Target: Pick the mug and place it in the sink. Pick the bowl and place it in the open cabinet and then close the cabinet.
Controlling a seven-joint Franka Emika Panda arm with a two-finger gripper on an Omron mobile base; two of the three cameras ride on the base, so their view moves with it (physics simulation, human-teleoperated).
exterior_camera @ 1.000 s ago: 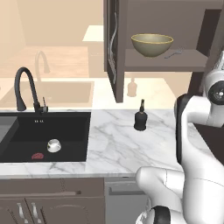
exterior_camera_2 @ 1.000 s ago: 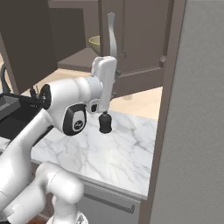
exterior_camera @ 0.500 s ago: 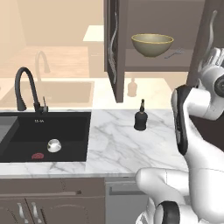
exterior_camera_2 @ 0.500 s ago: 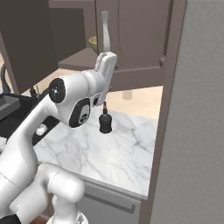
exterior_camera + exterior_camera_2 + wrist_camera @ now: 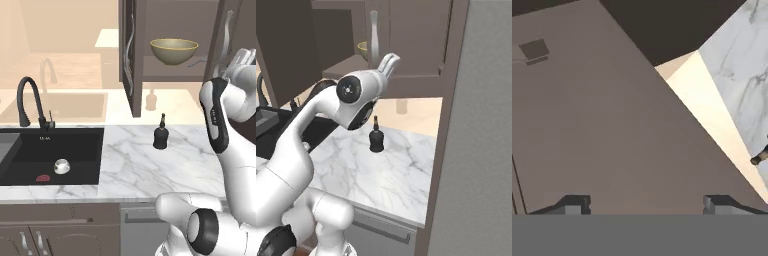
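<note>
Inside the open cabinet [image 5: 175, 70], the bowl [image 5: 174, 51] sits upright on the shelf. Below, the mug [image 5: 61, 166] rests in the sink [image 5: 30, 145], near the red drain [image 5: 43, 177]. At the right-hand cabinet door [image 5: 612, 130], the gripper [image 5: 647, 202] faces the panel, fingers spread wide and empty.

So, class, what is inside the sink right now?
In the sink a small mug lies beside the red drain, with a grey tray at its left. The arm covers the sink in the right base view.
</note>
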